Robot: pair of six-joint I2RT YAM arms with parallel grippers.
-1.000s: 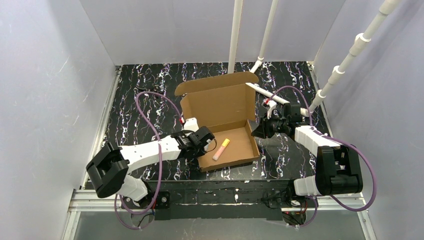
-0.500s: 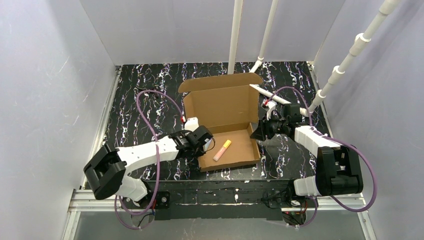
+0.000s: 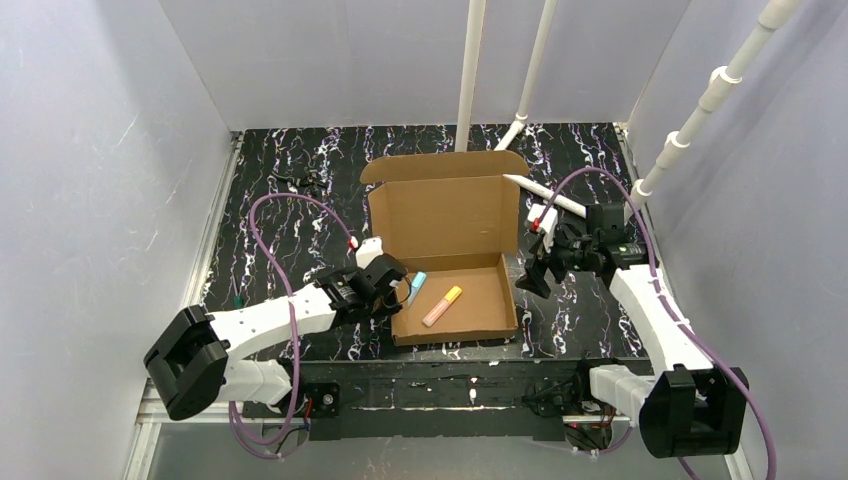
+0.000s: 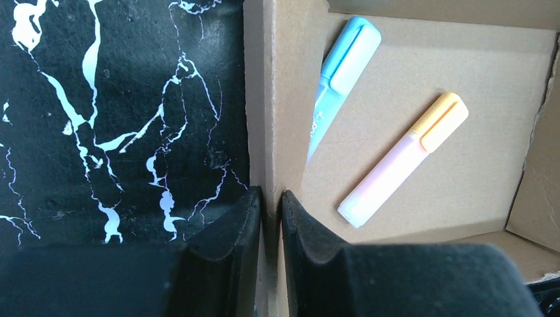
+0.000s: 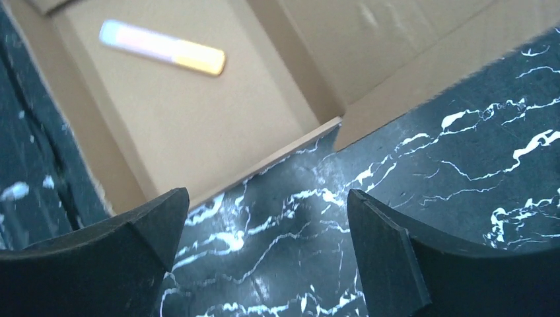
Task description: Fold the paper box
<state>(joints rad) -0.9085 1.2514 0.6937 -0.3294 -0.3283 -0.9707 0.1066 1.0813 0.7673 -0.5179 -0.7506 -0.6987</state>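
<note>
Left jaws pinch paper box (image 3: 450, 210) left wall, anchoring it; right jaws wide, hovering over table (image 3: 280, 150) beside right wall, lid upright

Blue marker (image 4: 348, 58) half hidden — behind paper box (image 4: 285, 99) wall.

1. Paper box (image 3: 450, 215): brown corrugated cardbd, matt, slightly fibrous; cut edges raw.
2. Table top (image 3: 270, 200): black w/ white marble-like veins, fine leathery grain, low sheen.
3. Orange-capped highlighter (image 4: 396, 165) & blue highlighter (image 4: 343, 59): smooth pastel plastic, satin finish.
4. Left gripper (image 4: 269, 205) & right gripper (image 5: 265, 198): black plastic, matt, edges a bit rough.
5. Left arm (image 3: 270, 320), lower left of frame: white plastic shell, smooth, semi-gloss.
6. Pipes (image 3: 470, 70), top of frame: white plastic, glossy.
7. Walls (image 3: 90, 150): pale grey-lilac panels, matt, faint scuffs.
</note>
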